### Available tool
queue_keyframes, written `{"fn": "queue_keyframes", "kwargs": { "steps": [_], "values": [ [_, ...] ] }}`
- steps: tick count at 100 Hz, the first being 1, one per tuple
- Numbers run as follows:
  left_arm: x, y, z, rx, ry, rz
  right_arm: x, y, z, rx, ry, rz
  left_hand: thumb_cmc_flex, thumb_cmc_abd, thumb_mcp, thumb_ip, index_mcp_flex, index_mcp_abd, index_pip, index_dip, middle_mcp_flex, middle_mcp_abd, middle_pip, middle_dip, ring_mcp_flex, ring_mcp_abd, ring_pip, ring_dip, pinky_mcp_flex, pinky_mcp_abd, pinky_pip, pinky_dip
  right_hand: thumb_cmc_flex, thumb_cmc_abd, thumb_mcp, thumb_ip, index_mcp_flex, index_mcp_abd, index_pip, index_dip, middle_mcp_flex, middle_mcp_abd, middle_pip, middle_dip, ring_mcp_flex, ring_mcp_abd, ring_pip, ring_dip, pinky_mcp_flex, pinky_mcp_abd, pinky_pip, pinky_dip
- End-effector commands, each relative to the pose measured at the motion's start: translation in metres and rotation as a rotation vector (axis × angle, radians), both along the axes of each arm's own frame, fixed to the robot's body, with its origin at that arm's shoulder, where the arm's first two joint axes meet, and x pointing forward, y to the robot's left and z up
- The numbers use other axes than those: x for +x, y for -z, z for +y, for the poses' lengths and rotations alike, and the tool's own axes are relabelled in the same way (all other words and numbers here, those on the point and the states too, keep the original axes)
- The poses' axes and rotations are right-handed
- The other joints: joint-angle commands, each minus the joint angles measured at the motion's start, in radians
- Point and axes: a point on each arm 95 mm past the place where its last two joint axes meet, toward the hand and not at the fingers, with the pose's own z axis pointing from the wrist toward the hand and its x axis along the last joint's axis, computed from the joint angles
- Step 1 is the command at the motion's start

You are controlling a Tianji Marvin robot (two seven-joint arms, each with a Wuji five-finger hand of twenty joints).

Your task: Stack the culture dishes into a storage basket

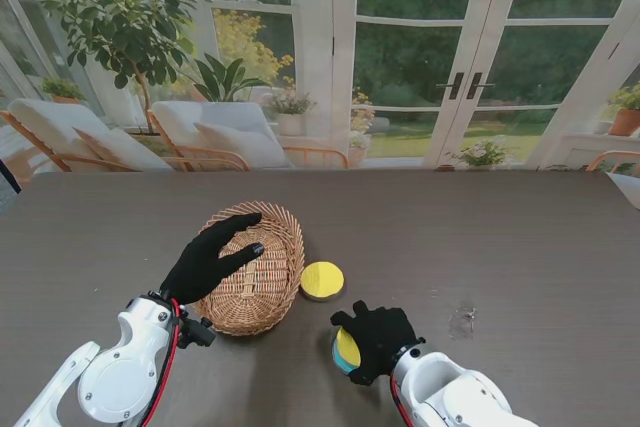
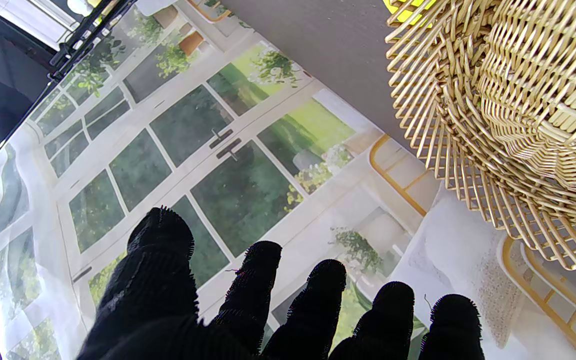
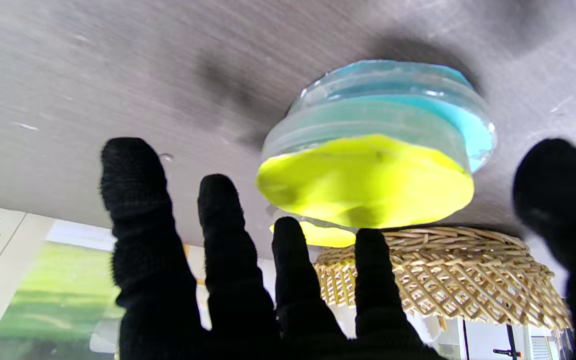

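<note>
Hovering right hand (image 3: 318,280), fingers spread, over stacked dishes (image 3: 373,155); could topple if clipped off-center. Left hand (image 1: 212,257) empty, splayed above basket (image 1: 268,292).

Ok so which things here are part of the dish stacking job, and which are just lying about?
Part of the job:
wicker basket, under the left hand
yellow dish on the table, right of the basket
stacked yellow and blue dishes under the right hand

Just there:
pale smudge on the table
</note>
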Motion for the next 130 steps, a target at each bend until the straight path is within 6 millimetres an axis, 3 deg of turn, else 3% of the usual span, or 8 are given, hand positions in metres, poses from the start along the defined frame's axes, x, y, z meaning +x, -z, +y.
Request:
{"fn": "queue_keyframes", "kwargs": {
  "steps": [1, 18, 26, 51, 62, 80, 110, 130],
  "values": [
    [-0.001, 0.001, -0.001, 0.002, 0.014, 0.012, -0.004, -0.003, 0.003, 0.010, -0.009, -0.003, -0.008, 0.054, -0.016, 0.014, -0.005, -0.002, -0.014, -0.002, 0.007, -0.005, 0.003, 0.003, -0.015, -0.007, -0.011, -0.007, -0.008, -0.031, -0.029, -0.009, -0.036, 0.072, -0.151, 0.022, -0.044, 0.039, -0.003, 0.029, -0.038, -0.010, -0.030, -0.025, -0.051, 0.020, -0.041, -0.032, -0.346, 0.060, -0.067, -0.058],
    [-0.001, 0.001, -0.001, 0.002, 0.013, 0.011, 0.001, -0.014, 0.004, 0.046, 0.000, -0.043, -0.008, 0.056, -0.016, 0.014, -0.005, -0.002, -0.014, -0.002, 0.006, -0.005, 0.002, 0.003, -0.015, -0.009, -0.011, -0.007, -0.009, -0.032, -0.029, -0.009, 0.001, 0.274, -0.442, 0.101, -0.041, 0.037, 0.049, -0.017, -0.017, -0.001, -0.087, -0.046, -0.124, -0.001, -0.111, -0.096, -0.459, 0.017, -0.184, -0.169],
    [-0.001, 0.001, -0.001, 0.003, 0.013, 0.011, 0.006, -0.020, 0.005, 0.039, 0.000, -0.058, -0.008, 0.054, -0.016, 0.014, -0.005, -0.002, -0.014, -0.002, 0.007, -0.005, 0.003, 0.003, -0.015, -0.008, -0.012, -0.007, -0.008, -0.032, -0.029, -0.009, -0.054, 0.271, -0.411, 0.117, -0.041, 0.040, 0.030, -0.061, -0.008, 0.003, -0.161, -0.075, -0.161, -0.010, -0.145, -0.130, -0.505, -0.017, -0.254, -0.233],
    [-0.002, 0.001, -0.001, 0.003, 0.010, 0.013, 0.023, -0.030, 0.011, 0.060, 0.025, -0.090, -0.008, 0.057, -0.016, 0.014, -0.007, -0.005, -0.015, -0.002, 0.007, -0.004, 0.002, 0.003, -0.015, -0.009, -0.012, -0.007, -0.008, -0.032, -0.028, -0.008, -0.048, 0.381, -0.444, 0.119, -0.036, 0.070, 0.040, -0.191, 0.002, 0.034, -0.270, -0.114, -0.223, -0.078, -0.218, -0.221, -0.551, -0.200, -0.444, -0.444],
    [-0.002, 0.002, -0.001, 0.003, 0.009, 0.014, 0.034, -0.034, 0.016, 0.075, 0.050, -0.103, -0.007, 0.058, -0.016, 0.014, -0.003, -0.003, -0.013, -0.002, 0.007, -0.004, 0.002, 0.003, -0.015, -0.009, -0.012, -0.007, -0.008, -0.031, -0.028, -0.008, -0.053, 0.366, -0.438, 0.122, -0.037, 0.074, 0.099, -0.193, 0.018, 0.043, -0.264, -0.111, -0.207, -0.046, -0.232, -0.231, -0.532, -0.188, -0.455, -0.489],
    [-0.002, 0.002, -0.001, 0.003, 0.007, 0.017, 0.048, -0.039, 0.026, 0.065, 0.094, -0.125, -0.006, 0.060, -0.016, 0.014, -0.001, 0.001, -0.013, -0.002, 0.009, -0.001, 0.003, 0.003, -0.014, -0.006, -0.011, -0.007, -0.007, -0.031, -0.028, -0.008, -0.072, 0.235, -0.358, 0.116, 0.000, 0.037, 0.152, -0.210, 0.070, 0.024, -0.232, -0.093, -0.143, 0.010, -0.137, -0.178, -0.489, -0.075, -0.212, -0.393],
    [-0.001, 0.002, -0.001, 0.004, 0.005, 0.024, 0.057, -0.052, 0.040, 0.040, 0.146, -0.103, -0.006, 0.061, -0.017, 0.014, -0.001, -0.002, -0.013, -0.002, 0.011, -0.001, 0.003, 0.003, -0.012, -0.007, -0.011, -0.007, -0.006, -0.031, -0.028, -0.008, -0.048, 0.168, -0.336, 0.115, 0.016, -0.008, 0.139, -0.203, 0.103, 0.009, -0.196, -0.076, -0.009, -0.020, -0.018, -0.059, -0.395, -0.056, -0.040, -0.221],
    [-0.001, 0.002, -0.001, 0.004, 0.005, 0.029, 0.063, -0.049, 0.052, 0.034, 0.160, -0.092, -0.006, 0.062, -0.016, 0.014, -0.002, 0.000, -0.013, -0.002, 0.011, 0.000, 0.003, 0.003, -0.011, -0.006, -0.011, -0.006, -0.006, -0.030, -0.028, -0.008, -0.042, 0.159, -0.334, 0.115, 0.018, -0.012, 0.135, -0.198, 0.105, 0.005, -0.192, -0.074, 0.020, -0.036, 0.022, -0.018, -0.382, -0.055, -0.017, -0.175]
  ]
}}
